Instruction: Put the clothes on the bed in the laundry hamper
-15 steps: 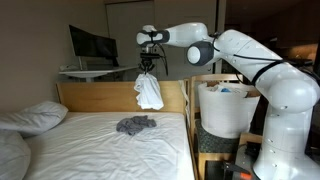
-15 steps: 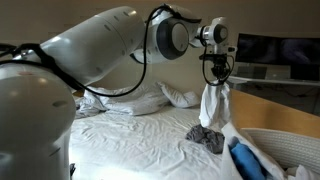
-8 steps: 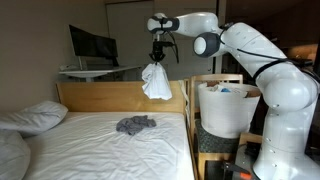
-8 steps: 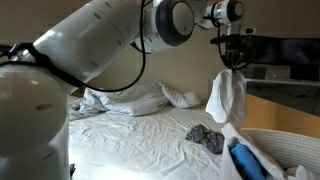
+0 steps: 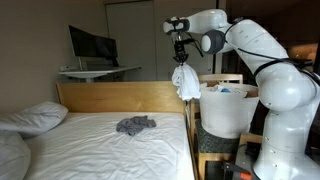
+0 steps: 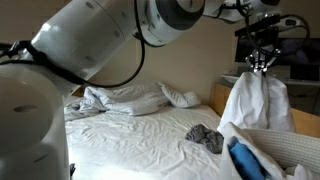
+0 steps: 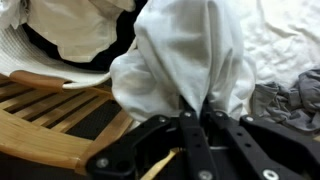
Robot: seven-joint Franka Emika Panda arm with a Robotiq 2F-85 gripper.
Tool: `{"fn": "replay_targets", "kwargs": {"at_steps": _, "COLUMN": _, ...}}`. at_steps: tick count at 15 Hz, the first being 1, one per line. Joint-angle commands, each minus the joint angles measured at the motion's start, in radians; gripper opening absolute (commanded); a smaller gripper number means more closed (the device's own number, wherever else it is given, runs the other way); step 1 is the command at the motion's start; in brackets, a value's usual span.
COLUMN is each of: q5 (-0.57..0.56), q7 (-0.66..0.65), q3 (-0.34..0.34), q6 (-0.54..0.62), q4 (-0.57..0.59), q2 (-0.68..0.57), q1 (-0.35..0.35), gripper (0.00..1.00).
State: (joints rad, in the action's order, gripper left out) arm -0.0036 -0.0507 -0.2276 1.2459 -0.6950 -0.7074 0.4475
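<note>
My gripper [image 5: 180, 57] is shut on a white garment [image 5: 186, 82] that hangs from it in the air. It hangs over the bed's side board, just beside the rim of the white laundry hamper [image 5: 226, 118]. In the wrist view the fingers [image 7: 187, 125] pinch the bunched white garment [image 7: 190, 60], and the hamper [image 7: 55, 45] lies up and to the left. A grey garment [image 5: 135, 124] lies crumpled on the bed's white sheet [image 5: 95, 145]. The other side shows the gripper [image 6: 262, 64], the hanging garment [image 6: 255, 105], the grey garment [image 6: 207, 138] and the hamper's rim [image 6: 292, 142].
The hamper stands on a wooden chair [image 7: 45, 125] beside the bed and holds white fabric and a blue item [image 6: 246, 160]. Pillows [image 5: 35, 117] lie on the bed. A light wood headboard [image 5: 110, 96] runs behind, with a monitor [image 5: 90, 45] beyond it.
The arm has swung sideways from above the bed to the hamper's edge, carrying the white garment and lifting it a little. The grey garment has not moved.
</note>
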Motion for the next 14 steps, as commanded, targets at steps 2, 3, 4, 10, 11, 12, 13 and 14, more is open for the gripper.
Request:
{"fn": "replay_targets", "kwargs": {"at_steps": 2, "q5": 0.016, "q7": -0.008, "q3": 0.009, "q6": 0.016, "q4": -0.004, "q2": 0.001, "q1": -0.011, "gripper": 0.10}}
{"fn": "replay_targets", "kwargs": {"at_steps": 3, "q5": 0.016, "q7": -0.013, "q3": 0.012, "q6": 0.018, "q4": -0.004, "q2": 0.002, "q1": -0.019, "gripper": 0.10}}
{"fn": "replay_targets", "kwargs": {"at_steps": 4, "q5": 0.016, "q7": -0.015, "q3": 0.014, "q6": 0.018, "q4": -0.004, "q2": 0.003, "q1": -0.024, "gripper": 0.10}}
{"fn": "replay_targets", "kwargs": {"at_steps": 10, "q5": 0.001, "q7": 0.036, "q3": 0.017, "q6": -0.010, "q4": -0.018, "q2": 0.023, "q1": -0.027, "gripper": 0.03}}
{"fn": "replay_targets", "kwargs": {"at_steps": 11, "q5": -0.001, "q7": 0.069, "q3": 0.019, "q6": -0.021, "q4": -0.019, "q2": 0.036, "q1": -0.025, "gripper": 0.03}}
{"fn": "replay_targets", "kwargs": {"at_steps": 12, "q5": 0.006, "q7": 0.096, "q3": 0.022, "q6": -0.034, "q4": -0.017, "q2": 0.053, "q1": -0.020, "gripper": 0.03}}
{"fn": "replay_targets", "kwargs": {"at_steps": 13, "q5": 0.007, "q7": 0.132, "q3": 0.022, "q6": -0.040, "q4": -0.016, "q2": 0.073, "q1": -0.014, "gripper": 0.03}}
{"fn": "replay_targets", "kwargs": {"at_steps": 14, "q5": 0.008, "q7": 0.160, "q3": 0.021, "q6": -0.040, "q4": -0.010, "q2": 0.093, "q1": -0.010, "gripper": 0.03}}
